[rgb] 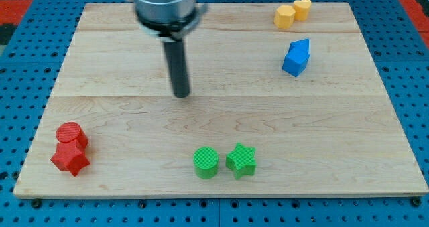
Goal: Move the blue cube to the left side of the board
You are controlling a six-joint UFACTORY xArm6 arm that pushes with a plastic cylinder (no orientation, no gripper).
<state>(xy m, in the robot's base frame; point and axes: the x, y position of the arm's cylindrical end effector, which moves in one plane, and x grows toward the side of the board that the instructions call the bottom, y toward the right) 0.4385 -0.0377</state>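
Note:
Two blue blocks touch each other at the view's upper right: a blue cube [293, 63] with a second blue block [301, 47] just above it. My tip [181, 94] rests on the wooden board [221, 120] left of centre, well to the left of the blue blocks and apart from every block.
A yellow hexagon block [285, 16] and a yellow heart block [302, 9] sit at the top right. A green cylinder [206, 163] and a green star [241, 161] sit at the bottom centre. A red cylinder [71, 134] and a red star [70, 158] sit at the bottom left.

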